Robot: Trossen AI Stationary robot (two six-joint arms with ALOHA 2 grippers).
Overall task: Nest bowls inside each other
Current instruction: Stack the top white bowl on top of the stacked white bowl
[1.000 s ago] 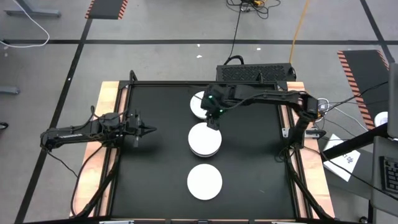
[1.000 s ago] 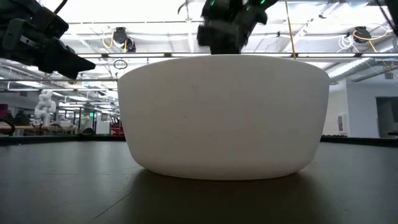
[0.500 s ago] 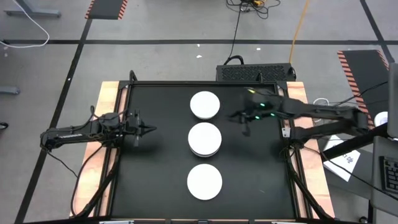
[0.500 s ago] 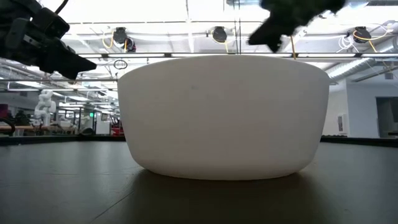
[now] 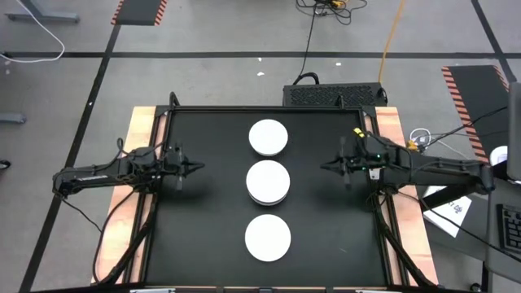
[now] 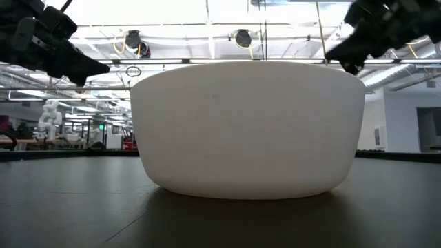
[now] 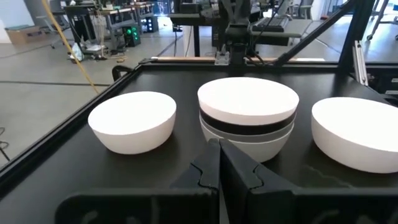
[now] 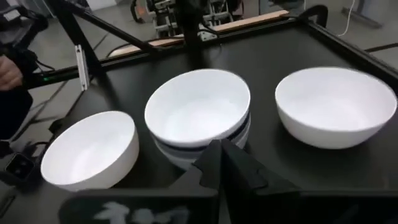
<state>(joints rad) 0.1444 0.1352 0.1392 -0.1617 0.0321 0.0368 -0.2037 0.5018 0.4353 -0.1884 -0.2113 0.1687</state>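
Three white bowls stand in a row down the middle of the black mat. The far bowl point(image 5: 268, 137) and the near bowl point(image 5: 268, 238) stand alone on their bases. The middle one point(image 5: 268, 182) is the top of a nested stack point(image 7: 247, 115), with a black bowl's rim point(image 7: 249, 127) under it and a pale bowl at the bottom. My left gripper point(image 5: 198, 168) hovers shut left of the stack, pointing at it. My right gripper point(image 5: 324, 166) hovers shut right of the stack, also pointing at it. The near bowl point(image 6: 248, 127) fills the low view.
The mat point(image 5: 203, 228) has bare room on both sides of the bowl row. Wooden boards point(image 5: 138, 138) edge the table at left and right. A black box point(image 5: 334, 95) with cables sits beyond the far edge.
My right gripper has drawn back from above the far bowl toward the table's right edge, and it now points level at the stack. The far bowl, which it partly hid, shows whole. The bowls and my left arm have kept still.
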